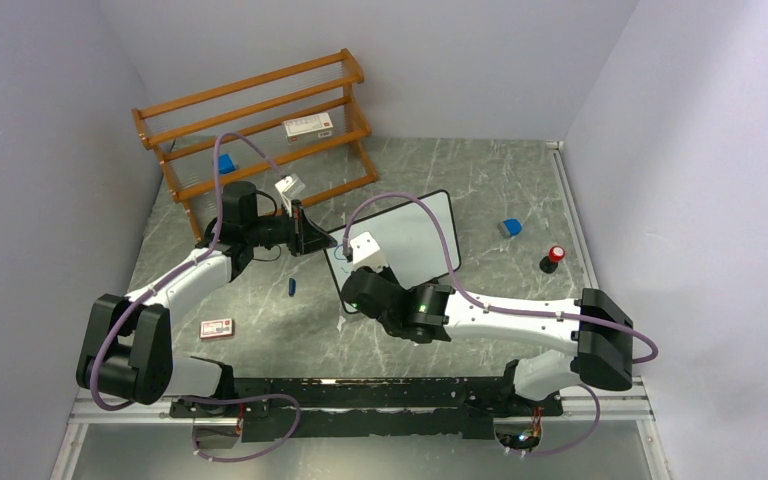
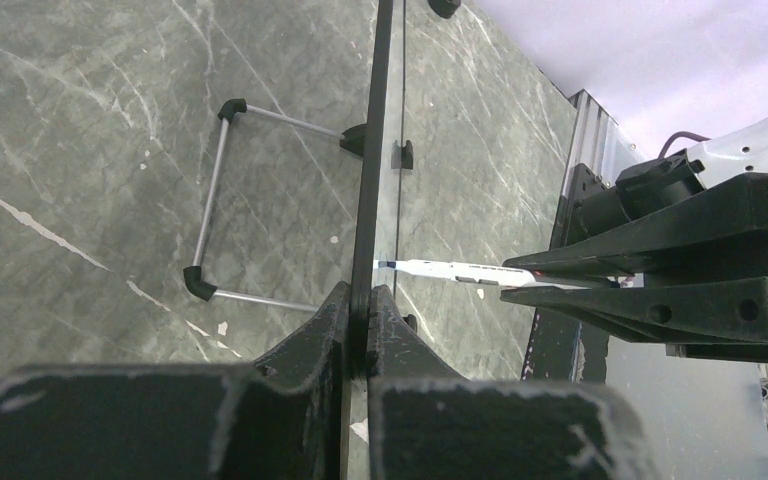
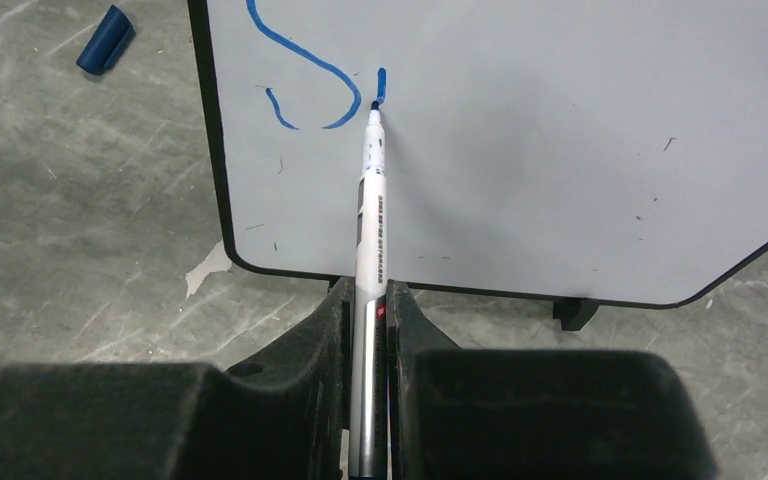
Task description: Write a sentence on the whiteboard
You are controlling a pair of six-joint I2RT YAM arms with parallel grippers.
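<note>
The whiteboard (image 1: pixel 410 230) stands tilted at mid table. My left gripper (image 1: pixel 315 240) is shut on its left black edge, seen edge-on in the left wrist view (image 2: pixel 375 150) between my jaws (image 2: pixel 368 295). My right gripper (image 3: pixel 368 290) is shut on a white marker (image 3: pixel 373 220), whose blue tip touches the board face (image 3: pixel 560 150). The writing there is a blue S-shaped curve (image 3: pixel 305 60) and a short stroke (image 3: pixel 381 85) at the tip. No full words show. The marker (image 2: pixel 440 268) and right gripper (image 2: pixel 520 280) also show in the left wrist view.
The blue marker cap (image 1: pixel 292 289) lies left of the board. A wooden rack (image 1: pixel 260 120) with a small box (image 1: pixel 307 127) stands at the back left. A red-and-white box (image 1: pixel 217 328), a blue eraser (image 1: pixel 510 228) and a red-topped black object (image 1: pixel 553 258) lie around.
</note>
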